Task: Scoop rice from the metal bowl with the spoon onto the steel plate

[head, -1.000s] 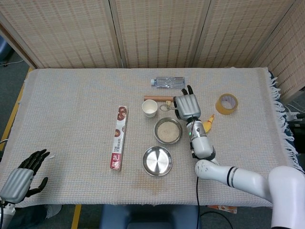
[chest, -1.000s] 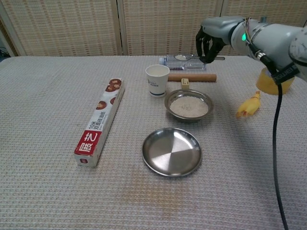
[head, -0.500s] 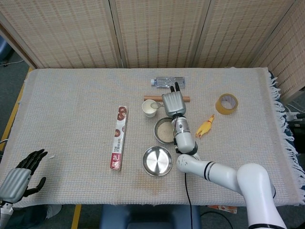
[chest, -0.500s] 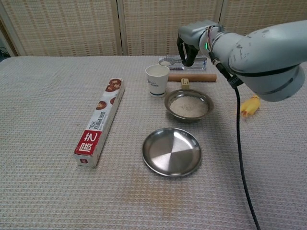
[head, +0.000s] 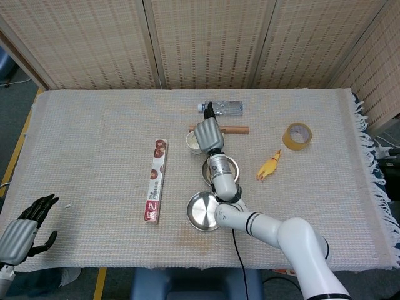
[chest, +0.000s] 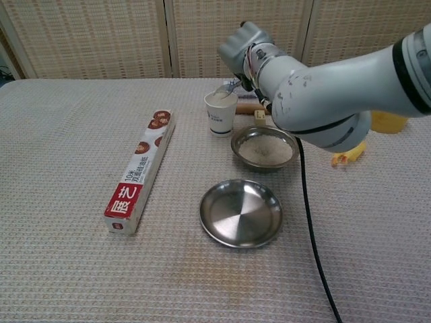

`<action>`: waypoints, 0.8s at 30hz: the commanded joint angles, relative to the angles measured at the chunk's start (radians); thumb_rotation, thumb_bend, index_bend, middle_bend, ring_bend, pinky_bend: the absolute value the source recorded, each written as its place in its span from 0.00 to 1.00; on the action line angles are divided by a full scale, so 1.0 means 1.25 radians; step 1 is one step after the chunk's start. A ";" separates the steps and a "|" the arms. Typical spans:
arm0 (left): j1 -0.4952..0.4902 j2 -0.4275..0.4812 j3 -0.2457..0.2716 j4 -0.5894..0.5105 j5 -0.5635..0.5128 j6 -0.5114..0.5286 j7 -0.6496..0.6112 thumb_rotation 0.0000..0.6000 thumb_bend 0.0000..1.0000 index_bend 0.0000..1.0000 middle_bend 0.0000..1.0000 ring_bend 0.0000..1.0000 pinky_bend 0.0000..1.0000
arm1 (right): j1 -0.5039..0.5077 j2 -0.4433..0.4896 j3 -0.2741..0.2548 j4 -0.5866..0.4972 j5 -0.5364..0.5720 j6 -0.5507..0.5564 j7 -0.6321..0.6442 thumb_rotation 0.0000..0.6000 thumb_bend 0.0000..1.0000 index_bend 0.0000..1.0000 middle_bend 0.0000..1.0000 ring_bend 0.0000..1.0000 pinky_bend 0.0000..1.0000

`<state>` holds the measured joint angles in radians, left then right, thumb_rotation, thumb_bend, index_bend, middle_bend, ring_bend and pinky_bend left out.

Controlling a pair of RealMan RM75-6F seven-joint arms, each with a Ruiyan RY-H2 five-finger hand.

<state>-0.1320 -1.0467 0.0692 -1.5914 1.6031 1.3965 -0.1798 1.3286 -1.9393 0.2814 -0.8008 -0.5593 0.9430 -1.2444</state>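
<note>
My right hand [chest: 240,46] holds the metal spoon [chest: 225,88] high over the back of the table. The spoon's bowl hovers right at the rim of the white paper cup [chest: 221,112]. In the head view the right hand [head: 208,133] covers most of the cup, and its forearm crosses the metal bowl [head: 230,170]. The metal bowl [chest: 264,148] holds rice. In front of it lies the steel plate [chest: 240,212], with nothing on it that I can see; the steel plate [head: 201,211] also shows from above. My left hand [head: 24,226] hangs off the table's front left corner with its fingers spread.
A long baking-paper box [chest: 138,175] lies left of the plate. A wooden rolling pin [head: 235,130] and a water bottle [head: 223,107] lie behind the cup. A yellow toy duck [head: 269,166] and a tape roll [head: 297,135] sit to the right.
My right hand has swung leftwards with the spoon, from behind the metal bowl to above the paper cup. The left hand has stayed at the corner.
</note>
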 commanded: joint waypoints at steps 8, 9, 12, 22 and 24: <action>0.003 0.002 0.001 0.000 0.007 0.008 -0.005 1.00 0.44 0.00 0.00 0.00 0.18 | 0.044 -0.073 -0.096 0.118 -0.121 0.019 -0.204 1.00 0.41 0.90 0.56 0.12 0.00; 0.003 0.002 0.001 0.001 0.006 0.008 -0.006 1.00 0.44 0.00 0.00 0.00 0.18 | 0.045 -0.076 -0.102 0.125 -0.130 0.018 -0.221 1.00 0.42 0.90 0.56 0.12 0.00; 0.003 0.003 0.001 0.001 0.005 0.006 -0.009 1.00 0.44 0.00 0.00 0.00 0.18 | 0.044 -0.081 -0.130 0.142 -0.158 0.009 -0.293 1.00 0.42 0.90 0.56 0.12 0.00; 0.002 0.003 0.001 0.005 0.005 0.004 -0.015 1.00 0.44 0.00 0.00 0.00 0.18 | 0.015 -0.066 -0.134 0.109 -0.199 0.014 -0.379 1.00 0.42 0.90 0.56 0.12 0.00; 0.002 0.004 0.000 0.004 0.005 0.005 -0.016 1.00 0.44 0.00 0.00 0.00 0.18 | 0.007 -0.051 -0.109 0.075 -0.203 0.036 -0.345 1.00 0.42 0.89 0.56 0.12 0.00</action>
<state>-0.1290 -1.0419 0.0698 -1.5863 1.6096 1.4027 -0.1999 1.3469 -2.0188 0.1220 -0.6766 -0.8060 0.9667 -1.7069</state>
